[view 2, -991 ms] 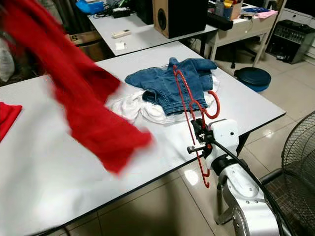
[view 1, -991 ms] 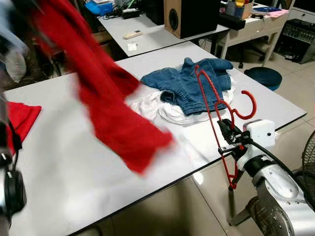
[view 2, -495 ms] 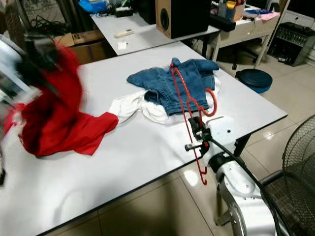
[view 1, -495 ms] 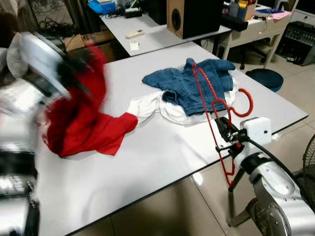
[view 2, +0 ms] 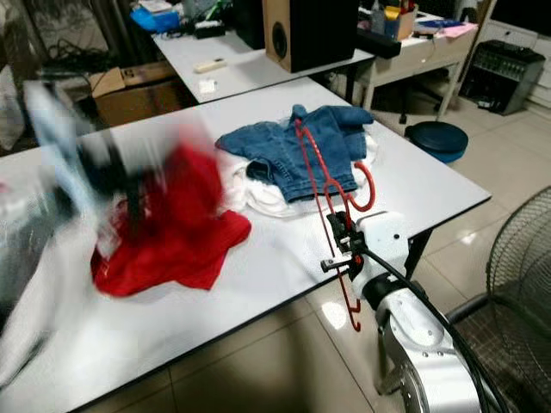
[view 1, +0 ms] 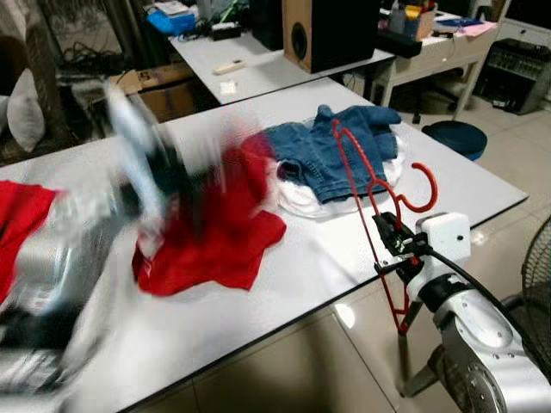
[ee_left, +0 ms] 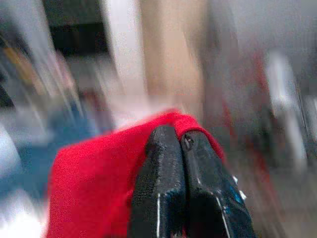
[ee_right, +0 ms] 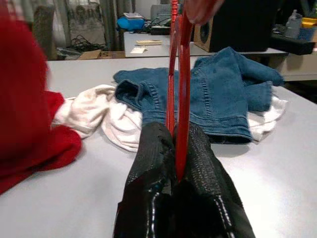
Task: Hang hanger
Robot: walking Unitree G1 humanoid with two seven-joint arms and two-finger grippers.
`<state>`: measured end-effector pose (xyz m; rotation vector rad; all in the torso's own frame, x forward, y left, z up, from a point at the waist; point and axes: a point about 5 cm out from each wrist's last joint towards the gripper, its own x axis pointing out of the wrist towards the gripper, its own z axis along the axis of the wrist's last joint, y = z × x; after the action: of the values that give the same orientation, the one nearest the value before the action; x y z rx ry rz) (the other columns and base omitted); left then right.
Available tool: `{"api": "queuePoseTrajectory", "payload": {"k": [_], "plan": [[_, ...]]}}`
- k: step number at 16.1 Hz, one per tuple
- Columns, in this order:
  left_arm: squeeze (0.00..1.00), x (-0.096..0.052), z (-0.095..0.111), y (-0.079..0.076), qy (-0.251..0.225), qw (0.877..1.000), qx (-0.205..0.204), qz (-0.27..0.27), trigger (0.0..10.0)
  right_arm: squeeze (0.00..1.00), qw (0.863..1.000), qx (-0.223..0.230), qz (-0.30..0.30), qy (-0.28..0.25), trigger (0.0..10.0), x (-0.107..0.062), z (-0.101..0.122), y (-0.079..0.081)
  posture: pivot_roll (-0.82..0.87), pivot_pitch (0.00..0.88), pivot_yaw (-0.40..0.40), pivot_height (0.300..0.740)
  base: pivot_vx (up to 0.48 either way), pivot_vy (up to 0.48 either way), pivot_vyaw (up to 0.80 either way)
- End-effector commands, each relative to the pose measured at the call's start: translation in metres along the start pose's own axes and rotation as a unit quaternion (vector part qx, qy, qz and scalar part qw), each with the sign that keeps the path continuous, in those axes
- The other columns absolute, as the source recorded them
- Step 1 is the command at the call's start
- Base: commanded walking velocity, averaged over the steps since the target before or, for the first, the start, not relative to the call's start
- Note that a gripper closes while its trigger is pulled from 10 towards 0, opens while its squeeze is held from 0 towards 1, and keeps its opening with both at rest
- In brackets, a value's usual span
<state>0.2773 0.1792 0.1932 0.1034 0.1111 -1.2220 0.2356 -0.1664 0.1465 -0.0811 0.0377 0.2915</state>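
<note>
Red hanger (ee_right: 179, 99) pinched, wrist-view confirmed.

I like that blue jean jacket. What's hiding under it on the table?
A white garment lies under the jean jacket, sticking out along its edges on the table. How much of it there is, or whether anything else lies beneath, is covered by the jacket.

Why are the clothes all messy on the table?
They lie in crumpled heaps: a blue denim jacket on a white garment, and a red garment pinched in the left gripper. The right gripper holds the red hanger bare.
</note>
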Motion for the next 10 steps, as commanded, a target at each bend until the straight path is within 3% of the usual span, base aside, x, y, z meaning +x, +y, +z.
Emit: {"api": "queuePoseTrajectory", "payload": {"k": [1,2,3,5,6,8,10], "plan": [[0.00,-0.003,-0.017,-0.008,0.081,0.996,0.000,-0.035,0.0,0.00,1.000,-0.005,0.003,-0.013,10.0,0.000,0.005,0.003,-0.04,0.000,0.104,0.740,0.000,0.000,0.00],[0.00,-0.005,-0.023,-0.012,0.102,0.994,-0.009,-0.043,0.0,0.00,1.000,-0.006,0.004,-0.012,10.0,0.000,0.005,0.004,-0.04,0.000,0.106,0.740,0.000,0.000,0.00],[0.00,-0.004,-0.027,-0.015,0.117,0.992,-0.016,-0.036,10.0,0.00,1.000,-0.006,0.007,-0.011,10.0,0.000,0.004,0.006,-0.04,0.000,0.106,0.740,0.000,0.000,0.00],[0.00,0.002,-0.028,-0.007,0.104,0.994,-0.016,0.008,10.0,0.00,1.000,-0.008,0.011,-0.009,10.0,-0.001,0.004,0.008,-0.05,0.000,0.107,0.740,0.000,0.000,0.00],[1.00,0.005,-0.028,-0.005,0.091,0.996,-0.016,0.017,10.0,0.00,1.000,-0.009,0.013,-0.008,10.0,-0.002,0.004,0.008,-0.05,0.000,0.109,0.740,0.000,0.000,0.00],[1.00,0.011,-0.030,-0.028,0.099,0.992,-0.046,-0.067,10.0,0.00,1.000,-0.014,0.010,-0.004,10.0,-0.005,0.003,0.005,-0.06,0.000,0.113,0.740,0.000,0.000,0.00],[1.00,0.012,-0.031,-0.038,0.104,0.987,-0.067,-0.101,10.0,0.00,1.000,-0.017,0.005,-0.003,10.0,-0.006,0.003,0.002,-0.06,0.000,0.114,0.740,0.000,0.000,0.00]]}}
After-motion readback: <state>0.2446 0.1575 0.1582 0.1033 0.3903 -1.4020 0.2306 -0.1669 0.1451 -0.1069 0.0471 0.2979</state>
